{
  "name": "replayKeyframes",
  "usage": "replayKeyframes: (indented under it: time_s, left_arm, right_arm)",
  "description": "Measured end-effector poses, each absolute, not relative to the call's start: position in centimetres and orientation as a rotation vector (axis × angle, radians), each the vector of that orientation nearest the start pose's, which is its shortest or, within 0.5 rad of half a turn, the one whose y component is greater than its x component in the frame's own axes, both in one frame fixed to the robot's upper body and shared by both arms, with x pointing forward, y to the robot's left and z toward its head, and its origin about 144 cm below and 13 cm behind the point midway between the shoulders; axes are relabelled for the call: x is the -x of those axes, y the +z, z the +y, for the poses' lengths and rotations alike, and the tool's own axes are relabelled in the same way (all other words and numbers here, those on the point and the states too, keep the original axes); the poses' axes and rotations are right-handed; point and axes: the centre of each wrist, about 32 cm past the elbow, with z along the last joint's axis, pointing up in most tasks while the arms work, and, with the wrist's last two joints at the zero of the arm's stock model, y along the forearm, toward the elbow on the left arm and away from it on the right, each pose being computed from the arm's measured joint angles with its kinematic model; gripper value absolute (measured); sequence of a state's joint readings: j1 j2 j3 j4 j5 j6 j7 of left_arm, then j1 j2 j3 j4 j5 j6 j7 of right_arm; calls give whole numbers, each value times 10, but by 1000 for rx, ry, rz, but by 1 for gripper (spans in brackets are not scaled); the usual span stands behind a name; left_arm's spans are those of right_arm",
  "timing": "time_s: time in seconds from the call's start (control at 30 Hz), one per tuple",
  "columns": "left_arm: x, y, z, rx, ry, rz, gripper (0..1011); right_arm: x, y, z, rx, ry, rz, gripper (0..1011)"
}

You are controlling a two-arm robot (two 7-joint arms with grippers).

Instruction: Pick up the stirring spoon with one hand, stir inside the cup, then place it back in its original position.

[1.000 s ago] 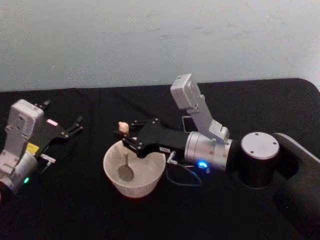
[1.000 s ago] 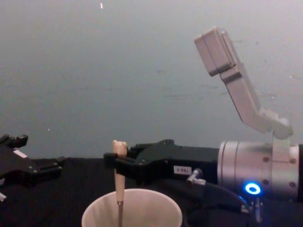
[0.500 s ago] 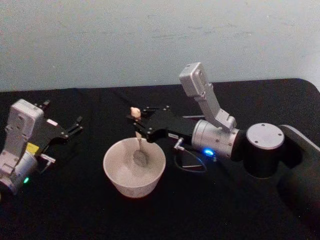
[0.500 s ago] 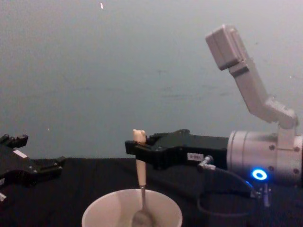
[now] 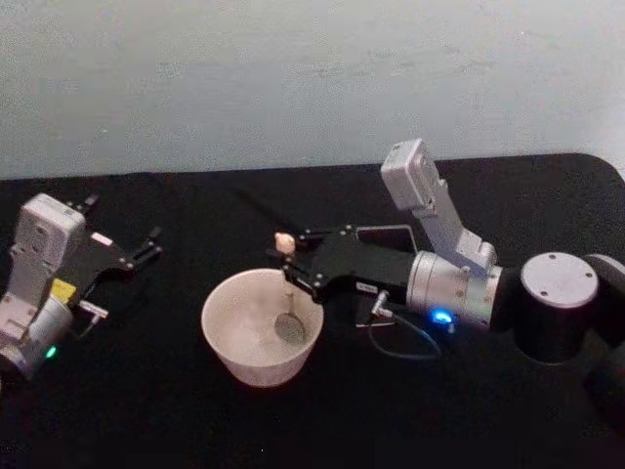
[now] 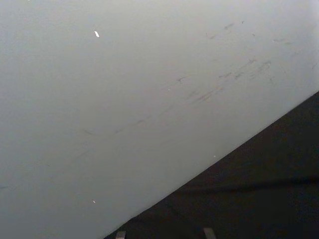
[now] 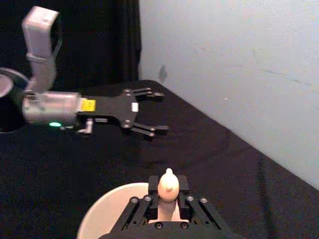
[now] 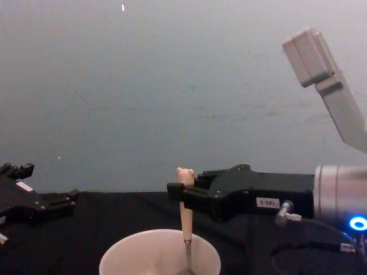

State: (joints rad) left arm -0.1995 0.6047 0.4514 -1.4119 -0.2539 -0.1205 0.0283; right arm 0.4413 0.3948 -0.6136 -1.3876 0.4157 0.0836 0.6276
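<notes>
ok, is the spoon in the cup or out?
In: the stirring spoon stands upright in the right gripper, bowl below the rim of the cup.

Head cam high, looks down on table (image 5: 146,391). Chest cam low, close, side-on; both share cup (image 5: 239,342), stirring spoon (image 5: 283,241), right gripper (image 5: 290,262). Right wrist cam faces left gripper (image 7: 159,112); left wrist faces wall (image 6: 124,99).
</notes>
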Motion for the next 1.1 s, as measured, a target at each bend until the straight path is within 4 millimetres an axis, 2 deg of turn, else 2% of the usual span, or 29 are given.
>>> replayKeyframes:
  time_s: [0.4,1.1]
  left_arm:
    - [-489,1140,310,-304,1248,-285,1001]
    - [-489,1140,310,-304,1248,-285,1001]
  right_arm:
    - [-523,1197,-190,131,-406,2,222]
    - [-527,1200,-188,108,-439,16,222]
